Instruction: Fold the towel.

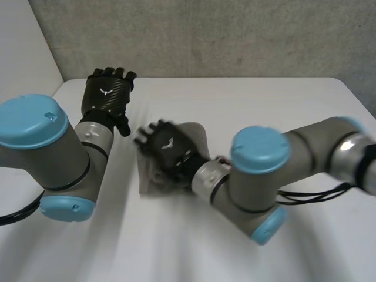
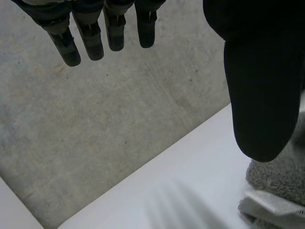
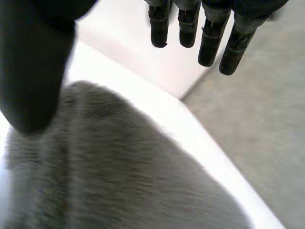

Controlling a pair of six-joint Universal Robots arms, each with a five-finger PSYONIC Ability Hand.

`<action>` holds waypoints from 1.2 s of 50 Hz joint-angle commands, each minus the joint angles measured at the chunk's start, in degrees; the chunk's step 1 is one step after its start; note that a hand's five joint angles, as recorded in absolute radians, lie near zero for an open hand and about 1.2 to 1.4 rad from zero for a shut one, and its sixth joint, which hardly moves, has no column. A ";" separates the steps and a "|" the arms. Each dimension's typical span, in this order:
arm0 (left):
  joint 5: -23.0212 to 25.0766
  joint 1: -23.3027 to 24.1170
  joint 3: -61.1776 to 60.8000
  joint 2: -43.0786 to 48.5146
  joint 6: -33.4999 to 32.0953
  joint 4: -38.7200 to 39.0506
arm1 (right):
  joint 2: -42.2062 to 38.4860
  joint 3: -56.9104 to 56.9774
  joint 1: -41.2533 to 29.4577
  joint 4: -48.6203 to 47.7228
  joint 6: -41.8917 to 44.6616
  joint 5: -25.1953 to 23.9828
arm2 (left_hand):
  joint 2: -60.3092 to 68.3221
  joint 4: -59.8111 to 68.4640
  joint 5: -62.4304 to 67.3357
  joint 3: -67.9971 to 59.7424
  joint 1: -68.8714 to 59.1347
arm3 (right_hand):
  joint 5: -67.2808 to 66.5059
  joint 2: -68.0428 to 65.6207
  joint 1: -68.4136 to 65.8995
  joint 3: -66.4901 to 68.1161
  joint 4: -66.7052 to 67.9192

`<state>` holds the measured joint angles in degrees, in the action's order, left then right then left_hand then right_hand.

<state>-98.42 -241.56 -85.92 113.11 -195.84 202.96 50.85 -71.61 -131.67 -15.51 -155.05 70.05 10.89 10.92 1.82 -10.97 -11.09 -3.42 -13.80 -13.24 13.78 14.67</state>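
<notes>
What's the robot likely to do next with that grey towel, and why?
Probably lower the right hand and press the towel flat. That hand is open above the towel, which lies as a small folded bundle, while the left hand is open beside it.

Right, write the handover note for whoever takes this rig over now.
Left robot hand: open, holding nothing, at the far left of the table, beside the towel.
Right robot hand: open, fingers straight, palm over the towel; contact unclear.
Towel: grey, lying near the table's middle as a small compact shape, with a hemmed edge towards the left robot hand.
Done: it looks folded at least once.
Left: check whether another fold is needed, then clear both hands.
</notes>
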 commanded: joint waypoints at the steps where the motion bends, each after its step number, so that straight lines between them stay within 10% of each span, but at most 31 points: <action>1: 0.42 2.05 0.66 0.79 4.39 1.99 | 8.74 -6.61 7.13 -0.83 -9.13 1.84 | 1.01 0.97 0.07 -0.93 -0.81 | 3.42 3.80 3.24 -3.78 -4.67; 28: 2.27 4.78 5.15 18.99 9.60 -3.01 | -12.00 11.32 10.56 15.78 -20.82 2.72 | 1.34 1.31 0.41 -1.26 -1.15 | 3.42 3.80 3.24 -3.78 -4.67; 38: 2.44 4.25 6.21 10.05 9.68 -8.01 | 2.30 7.55 12.13 15.78 -21.69 3.33 | 1.51 1.48 0.58 -1.43 -1.31 | 3.42 3.80 3.24 -3.78 -4.67; 47: 1.65 3.99 4.88 -7.35 9.95 -10.47 | 22.34 0.17 19.34 15.69 -28.81 13.25 | 1.01 0.97 0.07 -0.93 -0.81 | 3.42 3.80 3.24 -3.78 -4.67; 60: -5.20 1.09 9.19 -13.26 10.04 -21.73 | 25.62 -0.19 24.70 21.66 -22.76 16.43 | 0.84 0.81 -0.09 -0.76 -0.64 | 3.42 3.80 3.24 -3.78 -4.67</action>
